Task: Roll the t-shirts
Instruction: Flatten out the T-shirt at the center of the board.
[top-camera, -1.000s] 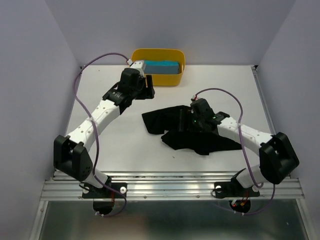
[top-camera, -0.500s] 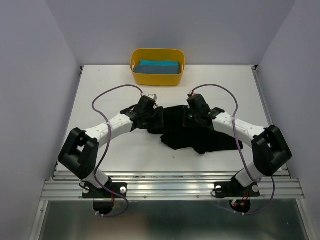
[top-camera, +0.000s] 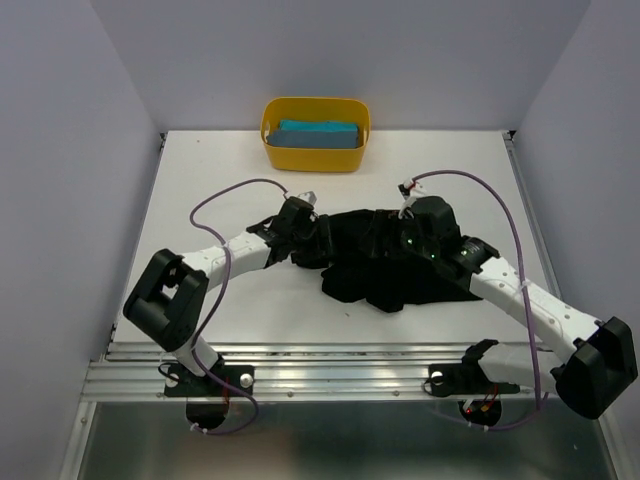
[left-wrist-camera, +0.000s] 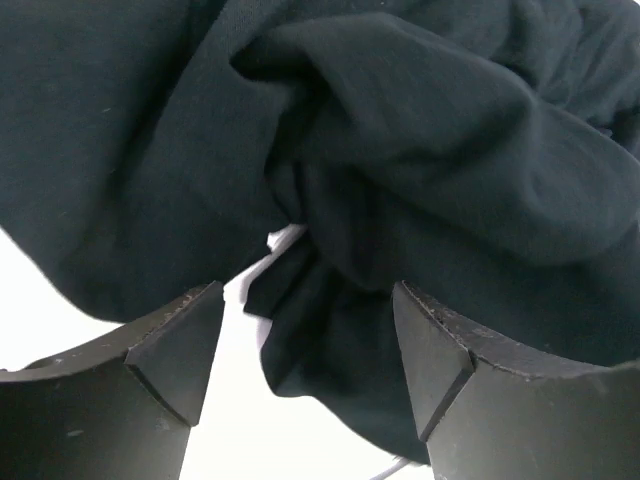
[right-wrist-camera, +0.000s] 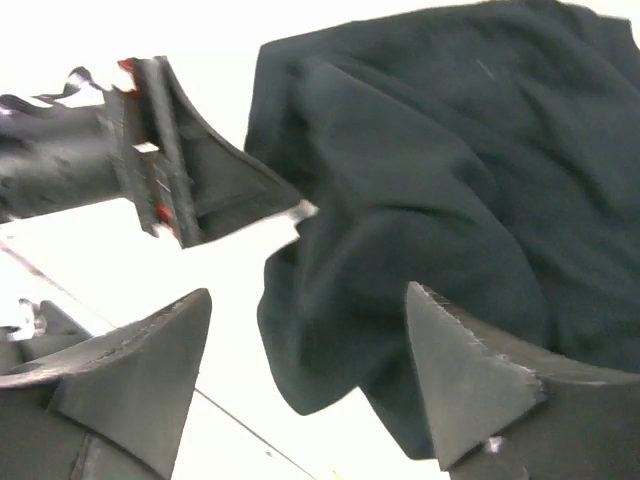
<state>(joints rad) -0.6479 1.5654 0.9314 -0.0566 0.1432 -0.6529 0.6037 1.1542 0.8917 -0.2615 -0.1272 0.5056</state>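
The black t-shirt (top-camera: 390, 272) lies crumpled in the middle of the white table. My left gripper (top-camera: 320, 240) is at its left edge, with the jaws open. In the left wrist view (left-wrist-camera: 310, 350) a fold of the black t-shirt (left-wrist-camera: 420, 170) hangs between the open fingers (left-wrist-camera: 175, 345). My right gripper (top-camera: 386, 243) is over the shirt's upper middle, open and pointing left. In the right wrist view (right-wrist-camera: 305, 375) the black t-shirt (right-wrist-camera: 440, 190) lies below the spread fingers (right-wrist-camera: 470, 375), and the left gripper (right-wrist-camera: 170, 175) shows beyond it. The teal-blue t-shirt (top-camera: 318, 133) lies folded in the tub.
The yellow plastic tub (top-camera: 316, 156) stands at the back centre of the table (top-camera: 210, 180). Grey walls close in the left, right and back sides. A metal rail (top-camera: 340, 375) runs along the near edge. Purple cables loop above both arms.
My left arm has swung from the tub down to the black shirt's left edge. My right arm has drawn its elbow out to the right, its gripper staying over the shirt.
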